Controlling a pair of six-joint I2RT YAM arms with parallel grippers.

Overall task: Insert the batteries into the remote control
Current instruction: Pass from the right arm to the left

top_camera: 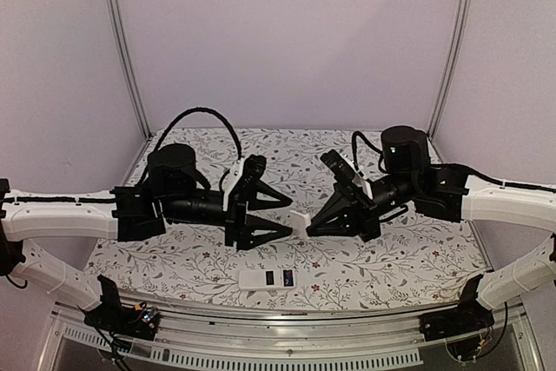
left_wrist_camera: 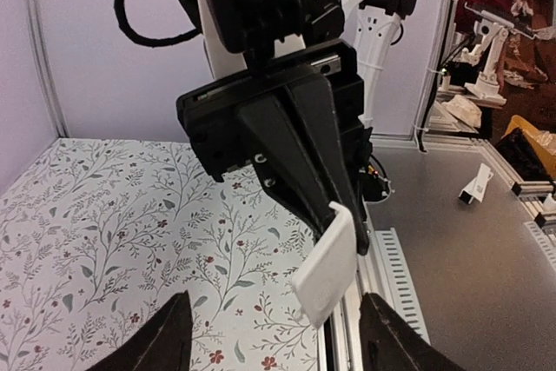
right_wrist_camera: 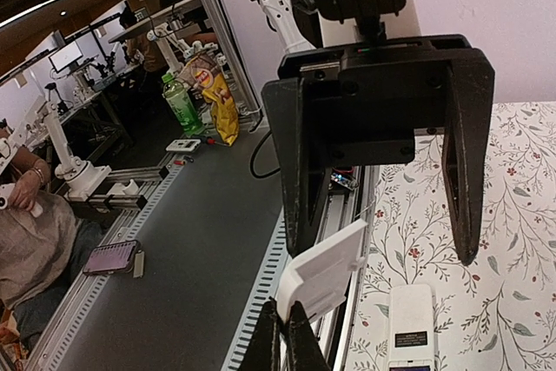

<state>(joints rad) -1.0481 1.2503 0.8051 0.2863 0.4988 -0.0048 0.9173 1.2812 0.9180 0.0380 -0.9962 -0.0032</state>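
The remote control (top_camera: pixel 268 279) lies white back up on the floral table (top_camera: pixel 408 258) near the front edge, below both grippers; it also shows at the bottom of the right wrist view (right_wrist_camera: pixel 410 319). It carries two dark patches, and I cannot tell whether they are the batteries. My right gripper (top_camera: pixel 311 225) (right_wrist_camera: pixel 283 336) is shut on a corner of a small white battery cover (top_camera: pixel 300 223) (right_wrist_camera: pixel 326 271) (left_wrist_camera: pixel 326 267), held in the air. My left gripper (top_camera: pixel 289 216) (left_wrist_camera: pixel 278 345) faces it, open, with the cover just in front of its spread fingers (left_wrist_camera: pixel 169 336) and apart from them.
A metal rail (top_camera: pixel 287 317) runs along the table's front edge. Frame posts (top_camera: pixel 122 41) stand at the back corners against pale walls. Beyond the table edge, the wrist views show a grey tabletop (right_wrist_camera: pixel 191 241) and workbenches with clutter.
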